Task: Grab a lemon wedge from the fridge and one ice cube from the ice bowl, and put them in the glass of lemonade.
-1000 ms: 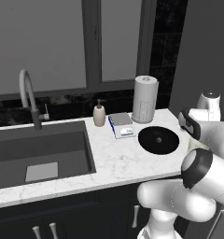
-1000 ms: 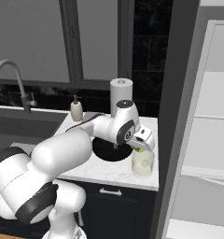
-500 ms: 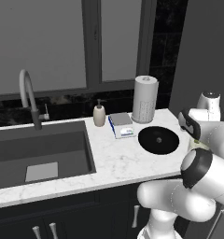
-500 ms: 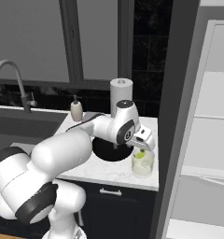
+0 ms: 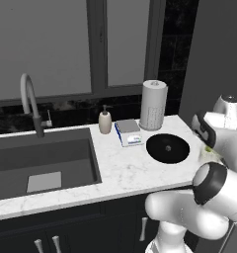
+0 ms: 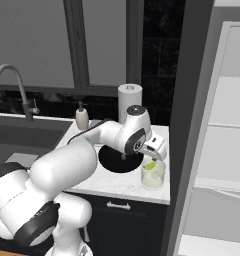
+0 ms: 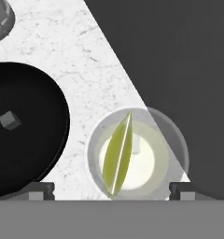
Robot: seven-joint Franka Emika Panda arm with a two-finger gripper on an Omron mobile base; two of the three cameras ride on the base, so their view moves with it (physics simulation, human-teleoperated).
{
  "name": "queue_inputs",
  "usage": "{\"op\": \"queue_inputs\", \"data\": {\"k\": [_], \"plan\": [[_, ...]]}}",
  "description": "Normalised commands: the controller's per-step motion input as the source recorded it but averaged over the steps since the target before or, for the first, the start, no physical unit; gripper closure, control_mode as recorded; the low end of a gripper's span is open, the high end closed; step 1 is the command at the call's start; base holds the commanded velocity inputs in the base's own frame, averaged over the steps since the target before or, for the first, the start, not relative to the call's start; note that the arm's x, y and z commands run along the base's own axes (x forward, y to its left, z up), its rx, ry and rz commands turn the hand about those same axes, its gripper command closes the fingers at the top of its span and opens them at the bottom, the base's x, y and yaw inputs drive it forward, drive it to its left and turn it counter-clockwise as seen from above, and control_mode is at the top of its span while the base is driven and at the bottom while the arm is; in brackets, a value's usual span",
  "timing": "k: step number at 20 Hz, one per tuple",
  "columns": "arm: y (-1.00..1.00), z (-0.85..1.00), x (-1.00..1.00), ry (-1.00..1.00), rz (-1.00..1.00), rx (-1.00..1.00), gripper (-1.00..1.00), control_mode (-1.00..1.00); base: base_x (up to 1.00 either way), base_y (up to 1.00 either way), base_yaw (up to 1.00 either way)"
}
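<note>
While the gripper [image 7: 112,189] is hanging with its fingers wide apart over the glass of lemonade [image 7: 138,154], the lemon wedge [image 7: 117,154] is sitting inside it, and moving toward the ice bowl [image 7: 25,126] too low could tip the glass.

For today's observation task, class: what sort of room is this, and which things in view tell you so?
A home kitchen, most likely. A sink with a curved faucet is set into a marble counter, a paper-towel roll stands by the window, and an open fridge shows white shelves.
</note>
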Motion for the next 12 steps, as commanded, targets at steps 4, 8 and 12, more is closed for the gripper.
{"op": "queue_inputs", "data": {"k": [4,8,12], "plan": [[0.00,0.28,-0.26,-0.15,0.00,0.09,-1.00,-1.00,0.00,0.00,0.00],[0.00,0.26,-0.23,-0.16,0.01,0.11,-1.00,-1.00,0.00,0.00,0.00],[0.11,0.29,-0.39,-0.21,0.01,0.08,-1.00,-1.00,0.00,0.00,0.00]]}}
